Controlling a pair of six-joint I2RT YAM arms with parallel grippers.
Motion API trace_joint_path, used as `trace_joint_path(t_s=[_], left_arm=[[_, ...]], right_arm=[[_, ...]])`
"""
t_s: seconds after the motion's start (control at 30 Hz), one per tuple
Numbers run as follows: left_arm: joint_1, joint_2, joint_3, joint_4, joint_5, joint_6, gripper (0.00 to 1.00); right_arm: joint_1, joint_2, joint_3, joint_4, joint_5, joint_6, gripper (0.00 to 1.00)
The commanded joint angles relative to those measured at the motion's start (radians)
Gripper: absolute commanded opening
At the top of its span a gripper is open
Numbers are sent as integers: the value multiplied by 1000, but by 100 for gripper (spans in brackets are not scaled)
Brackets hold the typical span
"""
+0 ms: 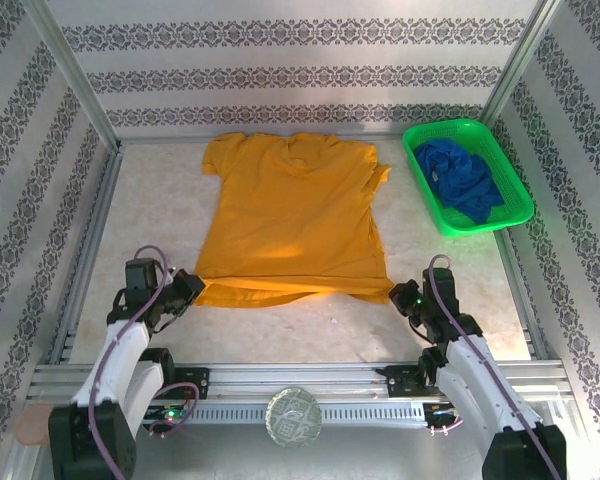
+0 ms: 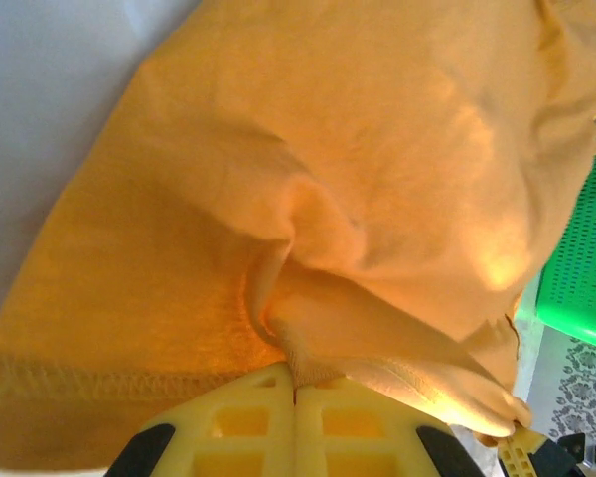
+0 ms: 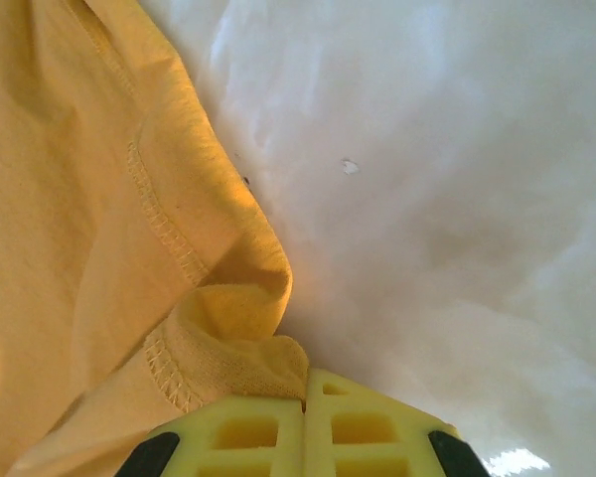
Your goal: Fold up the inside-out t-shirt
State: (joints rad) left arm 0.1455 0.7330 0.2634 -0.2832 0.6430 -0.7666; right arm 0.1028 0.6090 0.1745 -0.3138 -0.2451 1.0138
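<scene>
One green basket [image 1: 450, 125] holding a dark blue garment [image 1: 465, 180] sits at the far right of the surface [image 1: 150, 210]. The mustard t-shirt [image 1: 290, 215] lies spread flat, hem stitching showing, collar farthest from me. My left end effector [image 1: 185, 290] is clamped on its near left hem corner, my right end effector [image 1: 400, 295] on the near right.

Walls [image 1: 280, 75] wore white paper, dark floral bands in stripes. Aluminium posts [image 1: 72, 72] stood at rear corners. Pale tabletop [image 1: 150, 210] lay evenly lit; metal rail [image 1: 310, 378] ran along near edge.
</scene>
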Motion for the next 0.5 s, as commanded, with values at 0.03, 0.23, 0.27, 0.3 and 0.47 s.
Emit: trace_joint_path(t_s=[0.03, 0.23, 0.27, 0.3, 0.47], left_arm=[[0, -153, -40, -159, -43, -32, 0], [-1, -145, -21, -179, -18, -44, 0], [-2, -141, -15, -175, -12, -47, 0], [-2, -140, -5, -174, -9, -45, 0], [-4, -124, 83, -214, -17, -18, 33]], right_arm=[[7, -71, 27, -151, 66, 47, 0], [9, -196, 108, -344, 113, 77, 0], [8, -219, 116, -379, 124, 84, 0], [9, -241, 124, -409, 139, 96, 0], [10, -310, 143, -526, 217, 141, 0]])
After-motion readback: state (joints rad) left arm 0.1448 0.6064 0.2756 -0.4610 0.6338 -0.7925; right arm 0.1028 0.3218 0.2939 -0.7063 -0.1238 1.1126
